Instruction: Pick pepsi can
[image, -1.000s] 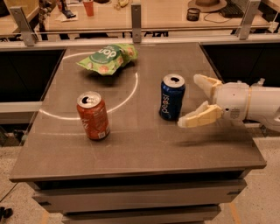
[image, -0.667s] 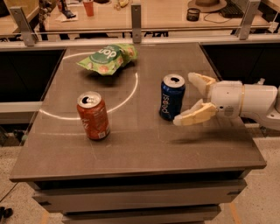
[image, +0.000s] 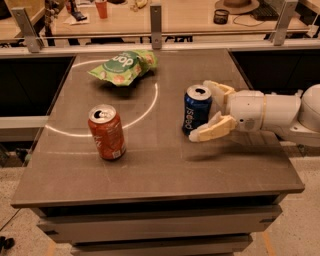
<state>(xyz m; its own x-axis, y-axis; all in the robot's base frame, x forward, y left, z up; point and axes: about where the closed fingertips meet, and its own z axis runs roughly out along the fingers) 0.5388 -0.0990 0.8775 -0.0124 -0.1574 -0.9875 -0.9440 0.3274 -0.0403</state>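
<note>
The job looks about halfway there. The gripper (image: 204, 111) reaches in from the right of the frame, with its pale fingers (image: 212, 131) spread on either side of the pepsi can (image: 196, 111). One finger is behind the can near its top and the other is in front, low by its base. From where I stand I can't tell whether either finger is touching the can.

The can stands upright on the worktop (image: 165, 165), a little right of centre, so nothing has been lifted. I'd say what is left is to squeeze in on the can and raise it clear.

An orange-red can (image: 107, 132) stands upright well apart, towards the lower left. A green snack bag (image: 122, 67) lies crumpled at the upper left, and it looks puffed and sealed. Both cans show their silver tops, but I can't tell whether either is open or what is inside.
</note>
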